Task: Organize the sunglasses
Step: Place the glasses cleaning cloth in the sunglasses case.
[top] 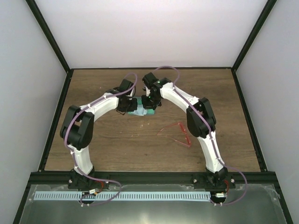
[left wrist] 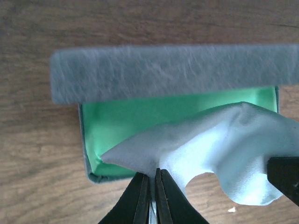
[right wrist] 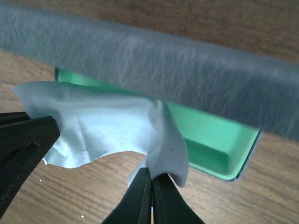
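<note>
Sunglasses [top: 180, 140] aside, grippers [left wrist: 154, 181] [right wrist: 152, 184] tight on cloth [left wrist: 219, 144]

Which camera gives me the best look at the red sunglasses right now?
Top external: the sunglasses lie whole on the table, right of centre. Neither wrist view shows any part of them; both are filled by the cloth and the open case.

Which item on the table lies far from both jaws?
The red sunglasses; they lie alone by the right arm, while cloth and open case sit at the jaws.
</note>
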### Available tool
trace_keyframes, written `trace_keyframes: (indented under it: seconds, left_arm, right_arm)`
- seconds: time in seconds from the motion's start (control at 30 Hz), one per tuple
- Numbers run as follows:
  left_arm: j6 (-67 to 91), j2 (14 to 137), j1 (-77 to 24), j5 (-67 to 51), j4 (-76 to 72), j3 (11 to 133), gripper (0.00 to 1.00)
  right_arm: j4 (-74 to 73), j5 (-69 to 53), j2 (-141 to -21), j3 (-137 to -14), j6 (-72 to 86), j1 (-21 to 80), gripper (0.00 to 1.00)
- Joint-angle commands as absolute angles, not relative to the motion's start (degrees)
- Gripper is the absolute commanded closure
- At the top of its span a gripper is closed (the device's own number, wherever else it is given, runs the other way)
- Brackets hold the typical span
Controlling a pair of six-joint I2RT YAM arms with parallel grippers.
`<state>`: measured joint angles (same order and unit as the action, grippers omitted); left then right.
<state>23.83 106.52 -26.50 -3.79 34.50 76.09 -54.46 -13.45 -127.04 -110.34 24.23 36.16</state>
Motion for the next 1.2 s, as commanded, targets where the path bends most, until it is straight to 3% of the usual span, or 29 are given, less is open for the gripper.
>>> trace_keyframes:
  seconds: [0.0, 1.07, 1.17]
  left_arm:
    - [20.81, 109.47, -25.11, -5.52, 35.18, 79.83, 0.96]
    - [17.50, 116.35, -22.41, -8.33, 34.27, 82.49, 0.96]
    - [17.41, 116.63, -22.37, -8.64, 34.29, 82.21, 0.85]
  right_arm:
    - [-56.60, -13.98, -129.72, -115.82, 23.06, 34.66, 0.99]
    - [-56.47, -15.91, -135.68, -117.99, 23.38, 32.98, 0.98]
    - [-56.34, -16.17, -135.79, -118.18, 23.27, 32.96, 0.98]
